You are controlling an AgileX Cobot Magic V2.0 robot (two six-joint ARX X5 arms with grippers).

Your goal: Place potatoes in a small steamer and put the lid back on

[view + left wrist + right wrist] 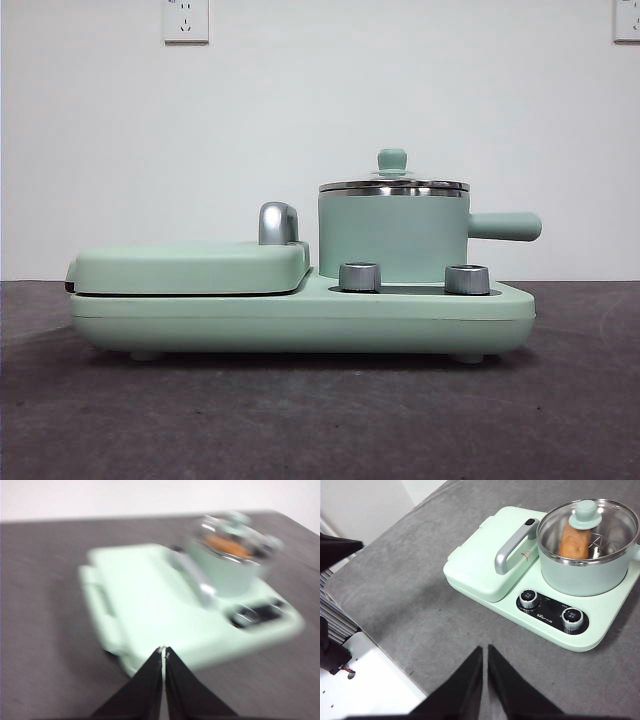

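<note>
Front view shows the small steamer (392, 238) standing upright on the right half of a mint-green cooking appliance (300, 318), its straight side handle (505, 226) pointing right. The lid (393, 183) sits level on the steamer's steel rim, its small mint-green knob on top. To the left lies the flat griddle cover (190, 268) with its chrome handle (277, 222) at the end nearest the steamer. Two steel control knobs (360, 276) stand on the appliance in front of the steamer. The appliance rests on a dark grey table (300, 420). No arm reaches into this view.

From the right wrist camera, the potato (574, 541) is seen through the glass lid (590, 527), lying inside the steamer (587, 570) under the knob. The right gripper (485, 652) hangs above bare table, well apart from the steamer and on the side of the appliance that bears the control knobs; its two black jaws are pressed together with only a thin slit between them, holding nothing.

The left wrist picture is blurred. The left gripper (164, 652) has its jaws pressed together and empty, above the table off the griddle end of the appliance, with the steamer (227, 560) at the far end, well apart. An orange patch shows inside the pot there, the potato (222, 544).
</note>
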